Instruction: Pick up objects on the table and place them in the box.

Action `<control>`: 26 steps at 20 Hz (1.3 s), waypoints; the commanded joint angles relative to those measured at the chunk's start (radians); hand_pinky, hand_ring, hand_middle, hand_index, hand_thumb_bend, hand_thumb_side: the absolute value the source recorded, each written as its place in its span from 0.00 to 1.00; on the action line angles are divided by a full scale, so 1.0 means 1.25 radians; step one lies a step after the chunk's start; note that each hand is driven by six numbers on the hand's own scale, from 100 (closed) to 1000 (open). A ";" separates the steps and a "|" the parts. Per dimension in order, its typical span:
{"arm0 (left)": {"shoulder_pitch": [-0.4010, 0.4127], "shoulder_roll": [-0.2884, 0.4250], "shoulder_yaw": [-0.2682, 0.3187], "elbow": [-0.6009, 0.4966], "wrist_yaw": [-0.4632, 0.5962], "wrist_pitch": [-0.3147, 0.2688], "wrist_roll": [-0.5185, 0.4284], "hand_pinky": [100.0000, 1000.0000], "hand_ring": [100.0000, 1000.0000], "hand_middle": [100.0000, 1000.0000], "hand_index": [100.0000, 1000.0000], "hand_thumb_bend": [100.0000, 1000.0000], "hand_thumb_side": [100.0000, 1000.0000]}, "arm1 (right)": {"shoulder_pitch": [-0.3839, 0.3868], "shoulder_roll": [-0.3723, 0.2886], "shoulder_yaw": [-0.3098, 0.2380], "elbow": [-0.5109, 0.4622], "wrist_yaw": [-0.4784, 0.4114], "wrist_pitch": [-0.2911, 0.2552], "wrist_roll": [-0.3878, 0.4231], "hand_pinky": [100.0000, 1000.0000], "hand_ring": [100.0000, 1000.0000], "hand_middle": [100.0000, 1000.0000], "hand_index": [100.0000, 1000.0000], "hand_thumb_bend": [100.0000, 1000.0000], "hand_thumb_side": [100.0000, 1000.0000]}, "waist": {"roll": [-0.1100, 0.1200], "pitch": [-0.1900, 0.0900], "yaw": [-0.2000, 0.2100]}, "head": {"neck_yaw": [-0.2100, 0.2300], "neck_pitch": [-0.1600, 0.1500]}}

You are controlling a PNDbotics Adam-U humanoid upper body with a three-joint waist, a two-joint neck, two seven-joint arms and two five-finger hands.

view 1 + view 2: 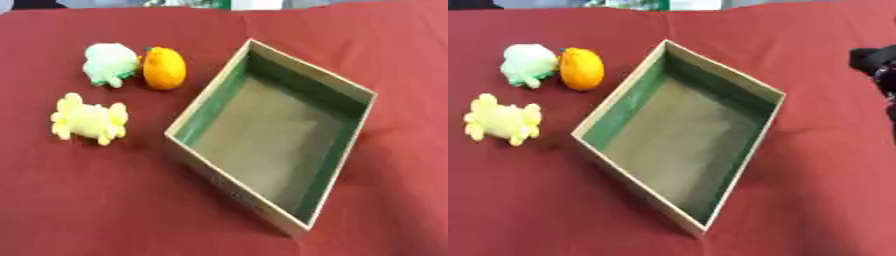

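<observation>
An open cardboard box point(203, 107) with green inner walls sits askew at the middle of the red tablecloth, and nothing lies in it. Left of it are three soft toys. A pale green one point(111, 64) touches an orange one point(164, 68) at the back. A yellow one point(87, 120) lies alone nearer the front. A black part of my right hand point(877, 62) shows at the right edge of the right eye view, to the right of the box and apart from it. My left hand shows in no view.
The red cloth point(105, 200) covers the whole table. Bare cloth stretches in front of the toys and to the right of the box. The table's far edge runs along the top of the view.
</observation>
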 commanded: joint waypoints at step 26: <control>-0.111 0.425 -0.215 0.274 -0.327 -0.037 -0.309 0.73 0.81 0.90 1.00 0.26 0.93 | -0.015 -0.029 0.012 -0.013 -0.012 -0.002 0.016 0.81 0.71 0.48 0.89 0.00 0.62 | 0.002 -0.026 -0.022 | 0.003 -0.013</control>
